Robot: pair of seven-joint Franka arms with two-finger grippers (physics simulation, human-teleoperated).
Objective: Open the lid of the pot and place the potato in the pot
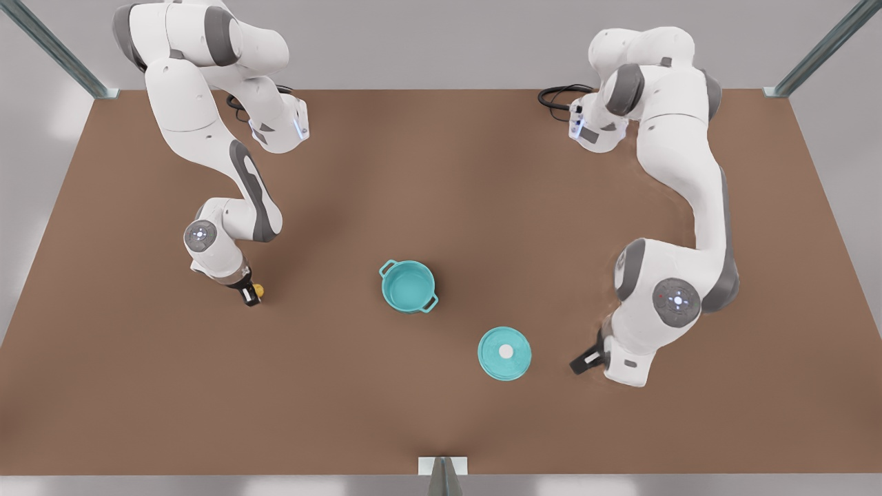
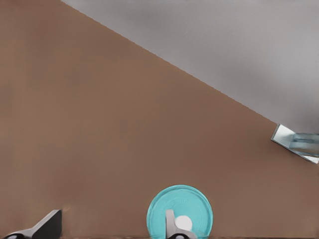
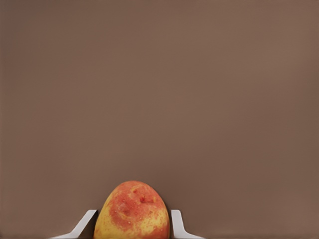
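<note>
Round teal pot (image 1: 408, 286), uncovered, mid-bench (image 1: 441, 172). Flat teal pot lid (image 1: 504, 353) with white knob lies on the bench near it; left gripper (image 1: 583, 362) beside the lid, spread wide, empty. Yellow-orange, red-patched potato (image 3: 132, 211) sits between the right gripper (image 1: 249, 295) fingers; firm grip unconfirmed. Step: potato pickup. Next: lift, carry over pot, release.

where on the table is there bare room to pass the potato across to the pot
Bare table runs from the potato, between the right tool's fingers, to the open pot. It's tighter past the pot, where the pot lid lies beside the left tool.
</note>
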